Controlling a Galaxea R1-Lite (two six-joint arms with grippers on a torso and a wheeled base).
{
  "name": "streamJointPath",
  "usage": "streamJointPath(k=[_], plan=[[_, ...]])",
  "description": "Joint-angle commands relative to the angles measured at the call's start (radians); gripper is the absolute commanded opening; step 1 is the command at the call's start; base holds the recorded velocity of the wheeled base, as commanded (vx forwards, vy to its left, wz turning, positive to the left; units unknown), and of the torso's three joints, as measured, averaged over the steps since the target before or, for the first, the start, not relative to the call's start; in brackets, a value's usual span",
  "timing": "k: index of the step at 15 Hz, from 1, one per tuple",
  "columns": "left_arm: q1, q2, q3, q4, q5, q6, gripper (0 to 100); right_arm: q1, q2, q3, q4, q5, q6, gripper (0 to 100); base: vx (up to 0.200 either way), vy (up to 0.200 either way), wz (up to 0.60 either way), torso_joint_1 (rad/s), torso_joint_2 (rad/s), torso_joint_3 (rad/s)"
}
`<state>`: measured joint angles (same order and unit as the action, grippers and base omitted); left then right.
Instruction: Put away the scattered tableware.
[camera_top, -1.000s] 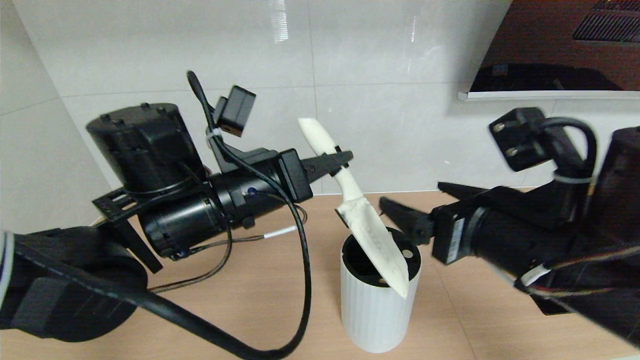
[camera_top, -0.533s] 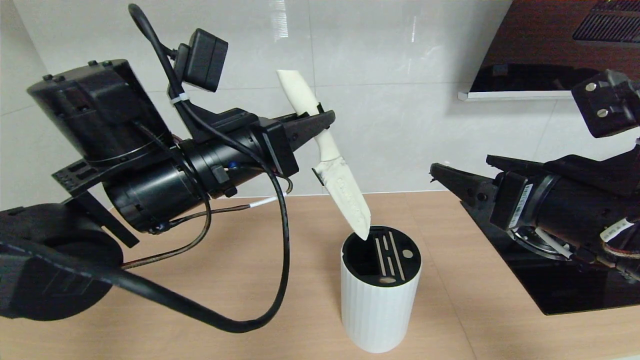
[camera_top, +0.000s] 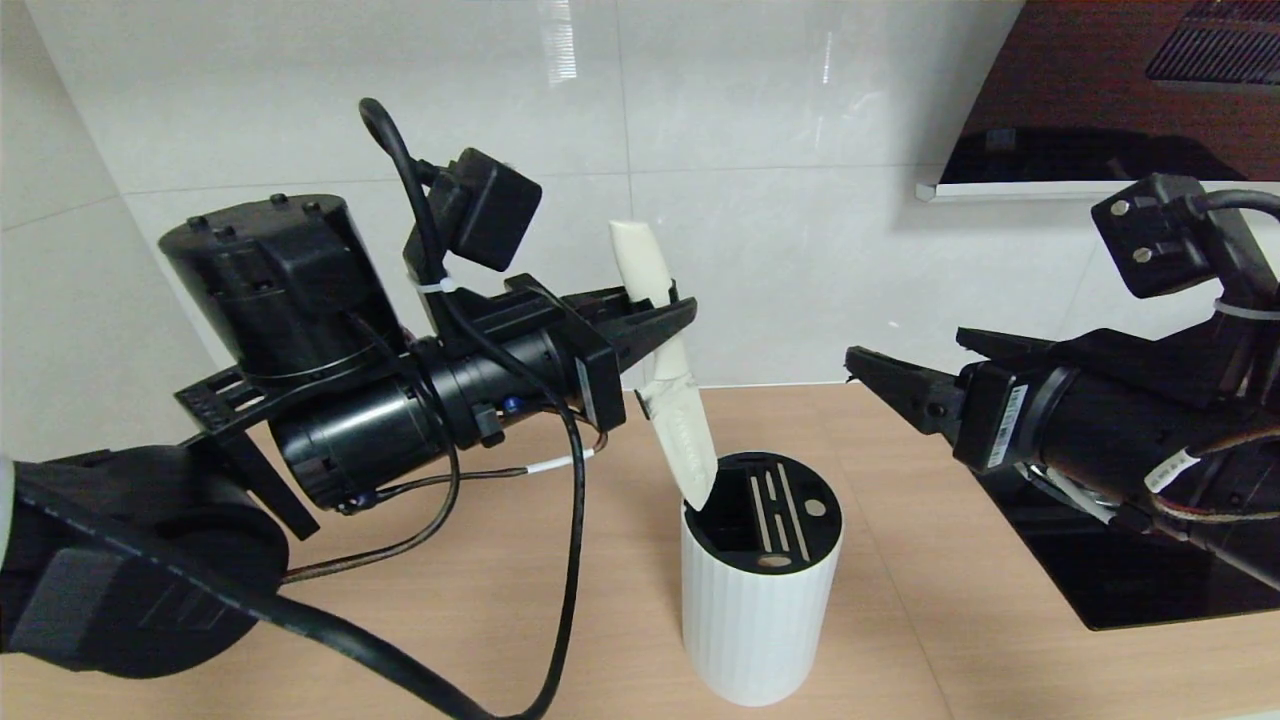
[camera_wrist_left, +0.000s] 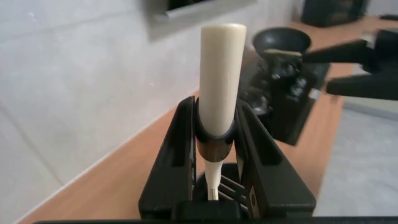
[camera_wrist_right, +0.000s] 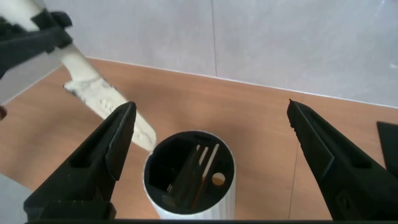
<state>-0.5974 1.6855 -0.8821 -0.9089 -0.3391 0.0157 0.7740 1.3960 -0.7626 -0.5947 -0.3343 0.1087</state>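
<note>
Cream handle (camera_wrist_left: 221, 74), seemingly a knife's, between jaws

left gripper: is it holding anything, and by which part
The left gripper is shut on the white knife, clamping it by the handle, blade pointing down. The right gripper is open and holds nothing.

Bright, even light — glare on tiles (camera_top: 557, 40)

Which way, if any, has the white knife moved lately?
Yes. The knife swung leftward and more upright; its tip now sits at the white holder's left rim.
</note>
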Motion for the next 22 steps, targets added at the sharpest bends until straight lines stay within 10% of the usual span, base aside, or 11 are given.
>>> streamJointPath(k=[1, 22], plan=[[-0.016, 0.006, 0.003, -0.001, 0.0, 0.0, 0, 0.001, 0.018, 0.003, -0.001, 0.001, 0.0, 100, 0.0, 0.0, 0.0, 0.0, 0.0, 0.0], [-0.122, 0.18, 0.042, -0.036, 0.049, 0.001, 0, 0.001, 0.051, 0.0, -0.005, 0.0, 0.0, 100, 0.0, 0.0, 0.0, 0.0, 0.0, 0.0]])
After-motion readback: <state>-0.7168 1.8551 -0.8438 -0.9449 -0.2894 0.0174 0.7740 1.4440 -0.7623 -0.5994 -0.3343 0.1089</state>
